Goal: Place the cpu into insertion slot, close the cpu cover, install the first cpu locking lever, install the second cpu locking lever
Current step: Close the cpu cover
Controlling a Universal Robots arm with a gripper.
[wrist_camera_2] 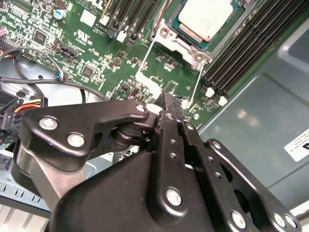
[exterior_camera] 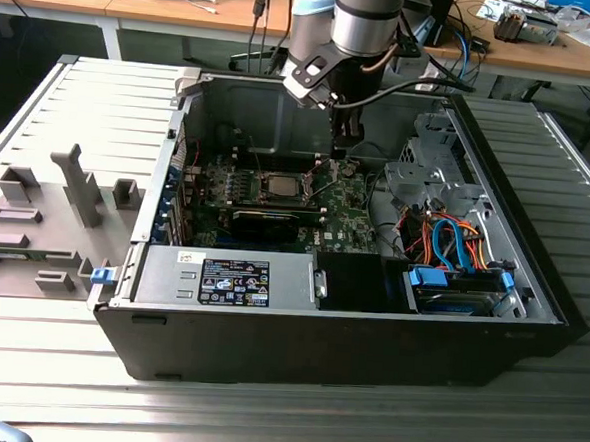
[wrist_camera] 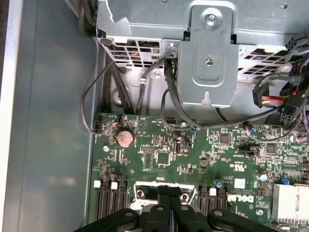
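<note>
I have the open computer case (exterior_camera: 368,331) lying on the slatted tabletop (exterior_camera: 263,409). A grey board with upright holders lies flat at the exterior view's left. Inside, the green motherboard (exterior_camera: 351,199) takes up the middle. A grey power supply (exterior_camera: 226,277) sits along the near wall, and a metal drive cage (exterior_camera: 423,174) with orange and blue cables (exterior_camera: 444,240) is at the exterior view's right.

The case is open on top, and the arm reaches down through it. The tool (exterior_camera: 341,154) hangs just to the exterior view's right of the socket, with the rear wall close behind and the drive cage near on the other side. In both wrist views I see bare board beneath the tool (wrist_camera_2: 168,96), and its tips are together with nothing visible between them.

The cpu (wrist_camera_2: 207,17) is seated in the insertion slot (wrist_camera_2: 199,57), its silvery-grey top facing up and looking level. The cpu cover (wrist_camera_2: 186,42) frames it and seems to lie flat. Two thin wire levers (wrist_camera_2: 145,57) run out from the socket toward the tool, one ending close by its tips. I cannot tell if either is latched. Long black memory slots (wrist_camera_2: 241,43) flank the socket. In the first wrist view, a coin battery (wrist_camera: 126,138) sits on the board near the case wall.
</note>
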